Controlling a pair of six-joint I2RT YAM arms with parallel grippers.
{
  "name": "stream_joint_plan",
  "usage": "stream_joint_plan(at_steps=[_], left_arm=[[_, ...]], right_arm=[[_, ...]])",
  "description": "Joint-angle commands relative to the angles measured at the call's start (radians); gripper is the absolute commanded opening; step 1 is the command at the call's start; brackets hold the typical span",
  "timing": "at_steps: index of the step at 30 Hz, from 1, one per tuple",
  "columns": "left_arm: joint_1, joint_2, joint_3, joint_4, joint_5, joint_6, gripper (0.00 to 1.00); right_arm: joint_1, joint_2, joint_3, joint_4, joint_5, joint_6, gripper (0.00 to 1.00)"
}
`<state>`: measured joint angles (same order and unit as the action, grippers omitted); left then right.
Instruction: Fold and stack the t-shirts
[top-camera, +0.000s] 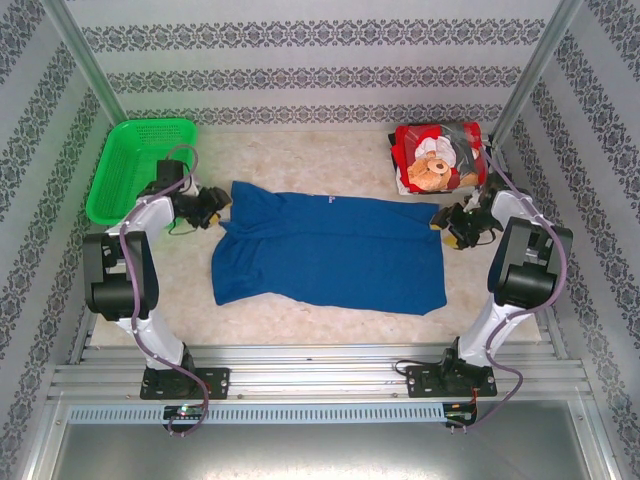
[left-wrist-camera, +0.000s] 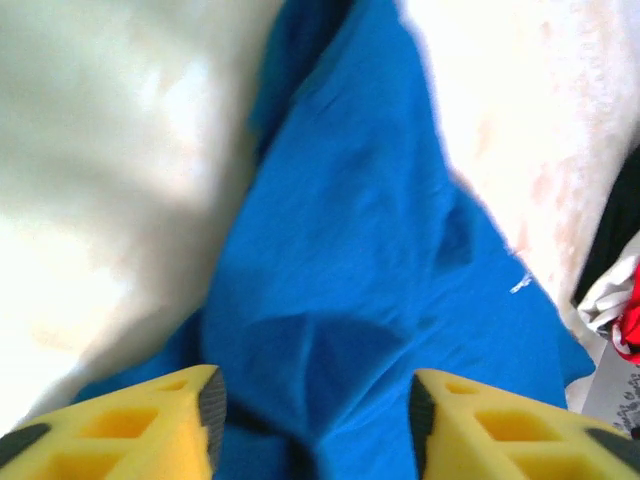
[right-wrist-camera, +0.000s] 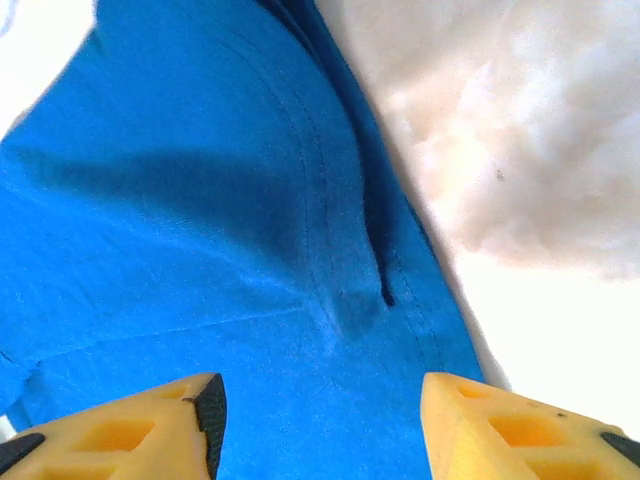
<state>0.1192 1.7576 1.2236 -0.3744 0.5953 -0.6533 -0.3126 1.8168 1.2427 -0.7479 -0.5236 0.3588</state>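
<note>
Blue t-shirt (top-camera: 330, 255) lies spread at the centre of the tabletop (top-camera: 320, 160). Left gripper (left-wrist-camera: 315, 400) is at the shirt's 10 o'clock edge, jaws apart above the cloth, nothing clamped. Right gripper (right-wrist-camera: 320, 410) is at its 3 o'clock edge, jaws likewise apart over blue cloth. Red t-shirt (top-camera: 437, 158), a compact bundle with teddy-bear print up, sits at 1 o'clock. Green basket (top-camera: 130, 170) is at 10 o'clock.

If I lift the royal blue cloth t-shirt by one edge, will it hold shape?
Probably not: the royal blue cloth t-shirt lies flat with soft creases, so it should sag. Its rumpled left end suggests pushing would bunch it.
</note>
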Motion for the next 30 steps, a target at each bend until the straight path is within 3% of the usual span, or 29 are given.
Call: stream_joint_plan(at_steps=[1, 10, 17, 22, 30], left_arm=[[-0.031, 0.004, 0.087, 0.013, -0.031, 0.013, 0.60], [-0.088, 0.267, 0.400, -0.128, -0.110, 0.109, 0.63], [-0.130, 0.414, 0.566, -0.259, -0.153, 0.198, 0.62], [-0.148, 0.466, 0.595, -0.272, -0.232, 0.222, 0.60], [-0.183, 0.621, 0.814, -0.422, -0.305, 0.296, 0.43]], right_arm=[[-0.007, -0.077, 0.025, -0.017, 0.065, -0.019, 0.56], [0.074, -0.020, 0.087, 0.006, 0.067, -0.010, 0.57], [0.105, -0.085, -0.002, 0.088, 0.026, 0.000, 0.73], [0.125, -0.150, -0.055, 0.127, -0.011, -0.010, 0.79], [0.165, -0.248, -0.092, 0.162, -0.056, 0.016, 0.80]])
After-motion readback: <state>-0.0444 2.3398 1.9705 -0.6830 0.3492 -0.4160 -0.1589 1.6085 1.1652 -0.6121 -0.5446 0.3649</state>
